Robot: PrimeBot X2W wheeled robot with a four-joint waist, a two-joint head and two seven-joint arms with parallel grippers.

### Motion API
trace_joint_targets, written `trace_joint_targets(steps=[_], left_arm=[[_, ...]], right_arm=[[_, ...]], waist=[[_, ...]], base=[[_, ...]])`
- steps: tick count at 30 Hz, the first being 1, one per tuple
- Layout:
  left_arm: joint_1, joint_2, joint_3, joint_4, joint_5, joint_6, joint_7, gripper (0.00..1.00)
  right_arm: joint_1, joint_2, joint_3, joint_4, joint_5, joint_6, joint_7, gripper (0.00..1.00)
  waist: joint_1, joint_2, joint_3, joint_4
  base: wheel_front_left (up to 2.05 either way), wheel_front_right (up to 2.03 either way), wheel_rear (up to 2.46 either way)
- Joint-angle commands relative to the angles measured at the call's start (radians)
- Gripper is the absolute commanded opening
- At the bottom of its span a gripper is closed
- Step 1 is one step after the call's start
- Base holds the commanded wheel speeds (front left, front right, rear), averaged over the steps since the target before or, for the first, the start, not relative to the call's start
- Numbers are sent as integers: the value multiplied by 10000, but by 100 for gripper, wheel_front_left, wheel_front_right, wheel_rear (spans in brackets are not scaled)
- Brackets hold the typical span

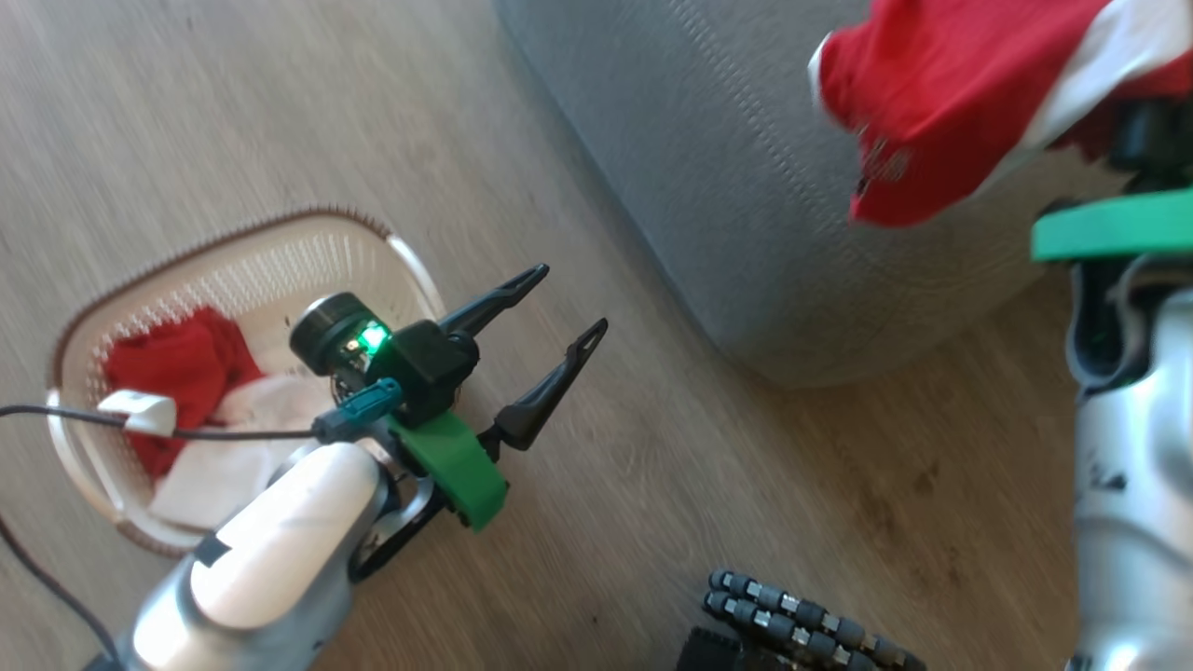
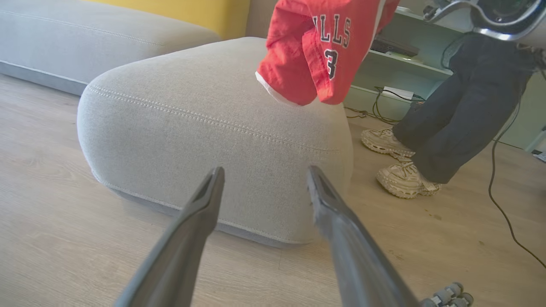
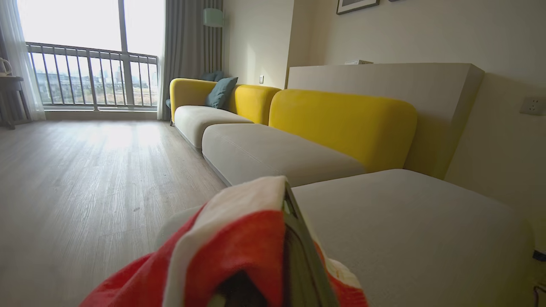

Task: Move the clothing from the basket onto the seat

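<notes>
**Item 1: red jersey** [image 1: 932,102]. Bright red with broad white bands; the left wrist view shows the dark letters "LLS" and a "3". It is bunched and hanging from the right gripper [image 3: 294,238], whose fingers are clamped on the fabric with the cloth draped over them. It hangs above the right part of the seat. Whether its hem touches the cushion cannot be told.

**Item 2: seat** [image 1: 746,186]. A large grey upholstered cushion with a rounded near corner and a double line of stitching. No garment lies on the part of its top in view.

**Item 3: basket** [image 1: 308,219]. Rectangular with rounded corners, cream, perforated, with a brown braided rim. It stands on the wooden floor [image 1: 652,447] at the left, well apart from the seat. Inside lie a red garment [image 1: 182,368] and a white garment [image 1: 224,466], crumpled together.

**Item 4: left gripper** [image 1: 570,300]. Its fingers are spread wide and hold nothing. It hangs over the floor between basket and seat, pointing at the seat's near side.

**Item 5: bystander.** A person's dark trouser legs [image 2: 460,111] and pale shoes [image 2: 405,179] stand beyond the seat's right end.

**Progress, as judged.** One garment is out of the basket and carried to the seat, but not yet let go. Left to do: lower and release the jersey, then fetch the red and white pieces from the basket. The task looks well short of half done.
</notes>
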Motion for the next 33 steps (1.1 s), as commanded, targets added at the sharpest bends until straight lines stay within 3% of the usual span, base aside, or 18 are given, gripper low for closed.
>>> trace_joint_targets(steps=[1,11,16,21,26,33], left_arm=[[-374,297,279,-460,119,-15,-95,100],[-710,1201,127,-1176,104,-15,-95,100],[-816,1589,60,-1523,115,-15,-95,100],[-896,1867,-101,-1782,124,-15,-95,100],[-902,2064,-150,-2024,110,-15,-95,100],[-821,2369,116,-2294,108,-15,-95,100]], right_arm=[[-487,-243,-59,-141,-163,-2,-64,0],[-2722,-806,-1802,1330,-1039,-2,-11,0],[-4091,-1338,-3006,1993,-1853,-2,592,0],[-5289,-1797,-4503,1895,-2776,-2,1389,0],[-5696,-1573,-5823,1137,-3577,-2,2200,0],[-5126,-349,-7167,346,-4131,-2,2713,0]], waist=[[-3,0,598,332],[-3,0,1858,1067],[-3,0,2398,1447],[-3,0,2865,1869],[-3,0,3271,2238],[-3,0,3739,2519]], base=[[0,0,0],[0,0,0],[0,0,0],[0,0,0],[0,0,0],[0,0,0]])
